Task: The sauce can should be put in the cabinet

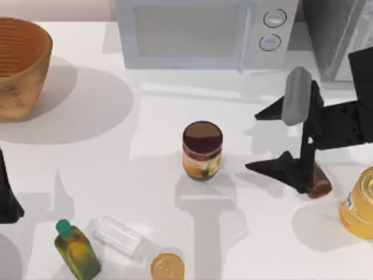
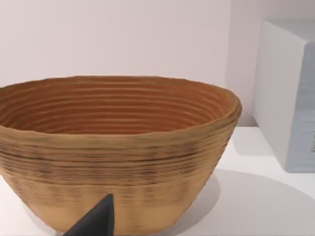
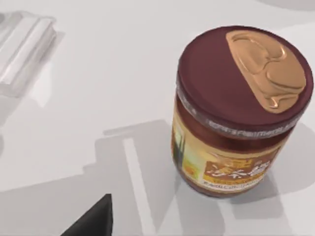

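Sauce can (image 1: 202, 150) stands upright on the table (image 1: 145, 116), in front of the white microwave (image 1: 192, 32). Right gripper (image 1: 263, 140), jaws spread wide, sits just right of the can, not touching. Left arm (image 1: 7, 192) parked at the left edge, finger state indeterminable. Cabinet (image 1: 335, 29) right of the microwave

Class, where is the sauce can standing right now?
In the top view, the sauce can stands upright mid-table, in front of the microwave, left of the open right gripper.
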Robot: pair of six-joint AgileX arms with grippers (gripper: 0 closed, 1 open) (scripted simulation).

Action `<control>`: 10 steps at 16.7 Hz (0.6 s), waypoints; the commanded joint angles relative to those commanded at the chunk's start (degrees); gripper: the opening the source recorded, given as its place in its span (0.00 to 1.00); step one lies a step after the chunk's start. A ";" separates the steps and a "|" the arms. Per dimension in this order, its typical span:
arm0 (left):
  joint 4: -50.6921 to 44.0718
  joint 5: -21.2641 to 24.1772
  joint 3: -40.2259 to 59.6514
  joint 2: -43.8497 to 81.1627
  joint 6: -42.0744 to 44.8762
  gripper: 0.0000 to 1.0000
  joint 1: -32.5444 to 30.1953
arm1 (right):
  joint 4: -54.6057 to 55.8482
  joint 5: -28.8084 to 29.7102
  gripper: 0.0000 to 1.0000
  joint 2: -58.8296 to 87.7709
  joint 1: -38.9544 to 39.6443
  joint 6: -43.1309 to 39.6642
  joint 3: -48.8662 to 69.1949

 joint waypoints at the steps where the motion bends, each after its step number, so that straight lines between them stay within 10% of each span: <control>1: 0.00 0.00 0.00 0.00 0.00 1.00 0.00 | 0.10 -1.85 1.00 4.31 0.43 -1.93 2.59; 10: 0.00 0.00 0.00 0.00 0.00 1.00 0.00 | 1.30 -9.57 1.00 23.36 1.96 -10.98 14.75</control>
